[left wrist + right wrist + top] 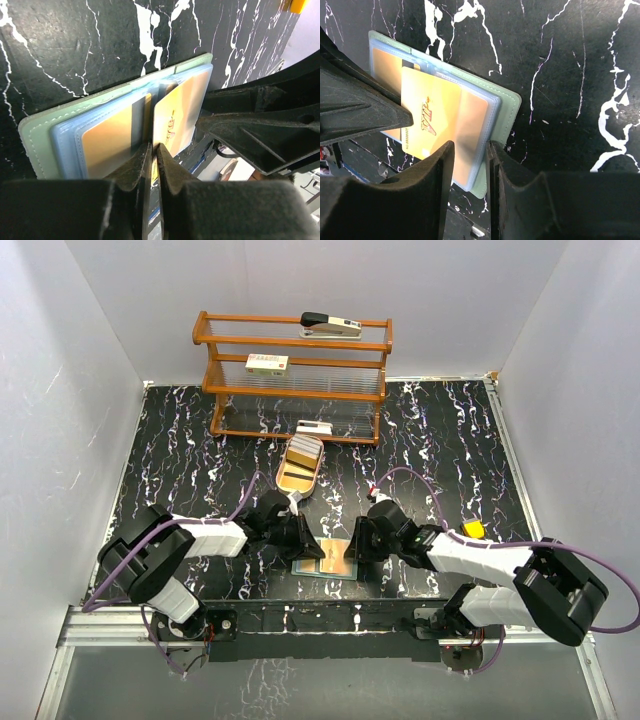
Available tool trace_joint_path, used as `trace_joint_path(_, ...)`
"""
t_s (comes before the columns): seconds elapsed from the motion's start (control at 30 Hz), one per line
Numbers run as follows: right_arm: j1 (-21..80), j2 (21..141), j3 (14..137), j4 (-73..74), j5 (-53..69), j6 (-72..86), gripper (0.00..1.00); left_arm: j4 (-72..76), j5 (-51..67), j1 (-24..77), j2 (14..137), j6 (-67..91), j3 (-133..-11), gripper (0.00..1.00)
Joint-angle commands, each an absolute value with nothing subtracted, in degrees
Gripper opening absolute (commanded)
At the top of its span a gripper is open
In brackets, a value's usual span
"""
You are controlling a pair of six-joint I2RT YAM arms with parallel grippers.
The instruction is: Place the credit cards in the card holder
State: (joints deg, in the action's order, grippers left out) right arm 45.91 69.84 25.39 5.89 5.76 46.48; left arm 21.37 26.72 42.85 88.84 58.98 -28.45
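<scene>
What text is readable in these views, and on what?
"VIP": on the gold card lying on the card holder, right wrist view.
Fine print along that card's edge: too blurred to read.
Labels on the white boxes on the shelf: too small to read.
Nothing else legible.

The black tabletop (450,460), veined in white, carries a wooden shelf rack (292,392) at 12 o'clock. Just in front of the rack, toward the centre, lies a tan oval tray (284,480). At 6 o'clock the card holder (320,565) lies open and flat, pockets up. A small yellow object (473,529), perhaps a block, sits at 4 o'clock.
</scene>
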Motion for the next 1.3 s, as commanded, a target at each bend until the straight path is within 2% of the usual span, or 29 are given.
trace_joint_path(0.0,46.9,68.7,30.5,10.5,3.6,44.2,0.30,15.3,23.1,43.9,87.8,57.3,-31.4,0.12)
trace_joint_path(0.13,46.9,65.1,34.7,19.2,-2.3,41.9,0.34,10.8,19.5,43.9,83.2,56.5,-31.9,0.29)
trace_joint_path(0.27,46.9,61.8,33.7,20.3,-3.0,43.5,0.36,9.4,18.7,43.9,81.5,56.2,-32.8,0.39)
trace_joint_path(0.5,46.9,61.5,27.5,13.6,0.9,48.0,0.42,10.7,20.2,44.0,81.1,55.9,-33.2,0.42)
trace_joint_path(0.67,46.9,61.3,23.7,6.0,4.5,50.8,0.44,13.3,21.4,44.2,82.3,56.1,-32.7,0.41)
trace_joint_path(0.93,46.9,63.1,22.1,1.8,5.5,50.8,0.49,16.9,22.5,44.6,84.8,56.6,-32.3,0.40)
trace_joint_path(1.27,46.9,65.6,21.6,-0.9,5.0,50.4,0.49,10.5,16.2,44.6,78.7,55.0,-32.4,0.49)
